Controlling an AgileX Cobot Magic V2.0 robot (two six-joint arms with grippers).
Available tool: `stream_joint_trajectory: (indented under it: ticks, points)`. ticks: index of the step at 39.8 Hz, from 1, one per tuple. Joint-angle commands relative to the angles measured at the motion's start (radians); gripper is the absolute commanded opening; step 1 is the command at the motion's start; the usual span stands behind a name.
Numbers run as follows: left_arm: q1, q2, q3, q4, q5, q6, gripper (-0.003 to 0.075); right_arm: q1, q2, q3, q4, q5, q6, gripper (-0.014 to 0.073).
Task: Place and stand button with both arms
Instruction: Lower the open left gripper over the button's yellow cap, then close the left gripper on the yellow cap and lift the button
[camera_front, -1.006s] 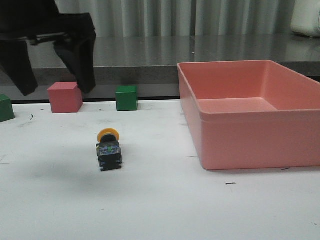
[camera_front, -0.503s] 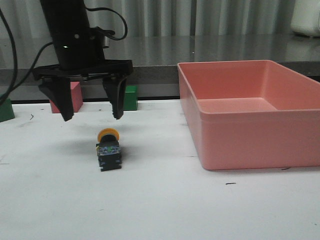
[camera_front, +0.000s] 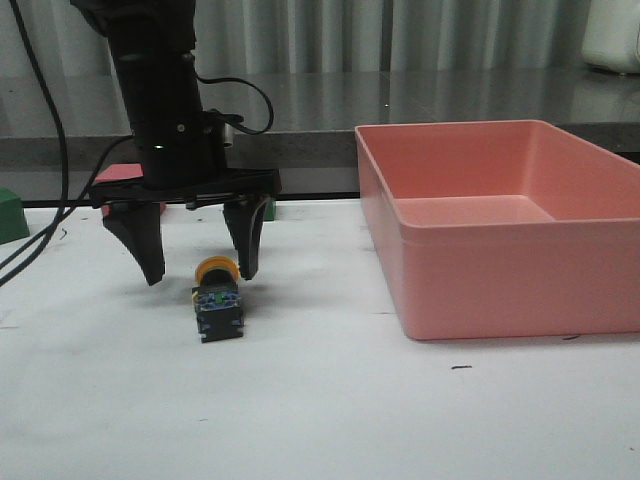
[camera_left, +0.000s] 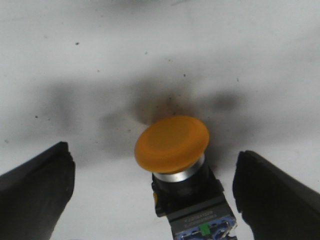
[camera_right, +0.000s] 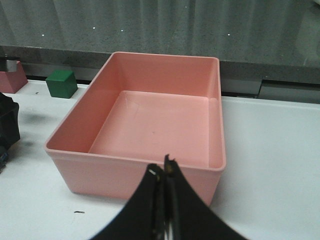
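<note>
Lowered since half a second ago, the left tool (camera_front: 200, 265) now hangs with its fingers either side of the button's yellow cap, where before its tips were above and behind the button (camera_front: 216, 300). Its fingers are wide apart and touch nothing; the left wrist view shows the yellow cap (camera_left: 171, 143) between the two black fingers (camera_left: 35, 192) with bare worktop on both sides. The button lies on its side on the white worktop (camera_front: 320, 410), left of centre, cap toward the far edge and dark base with blue-green marks toward the near edge. It has not shifted.

A pink bin (camera_front: 500, 225) sits on the right half of the worktop, well apart from the button, and the right wrist view shows its inside bare (camera_right: 150, 125). The right tool (camera_right: 163, 187) hovers in front of that bin with its fingers pressed together, holding nothing.

Along the far edge, a red cube (camera_front: 115, 175) shows partly behind the left arm (camera_front: 160, 90), a green cube (camera_front: 268, 207) peeks out beside the tool's finger, and another green cube (camera_front: 10, 215) sits at the far left edge. Cables trail from the arm toward the left.
</note>
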Motion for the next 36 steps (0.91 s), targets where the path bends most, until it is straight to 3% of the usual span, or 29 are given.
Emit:
stream_joint_trajectory:
  ticks: [1,11,36]
  points:
    - [-0.006,-0.059,-0.034,-0.022,0.022,-0.015,0.0592,-0.006,0.006,-0.027,-0.018,-0.087,-0.012,-0.0069]
    - [-0.006,-0.057,-0.034,-0.034,0.012,-0.015,0.0514,-0.006,0.006,-0.027,-0.018,-0.087,-0.012,-0.0069]
    - [-0.027,-0.027,-0.034,-0.044,0.004,-0.008,0.0514,-0.006,0.006,-0.027,-0.018,-0.087,-0.012,-0.0069]
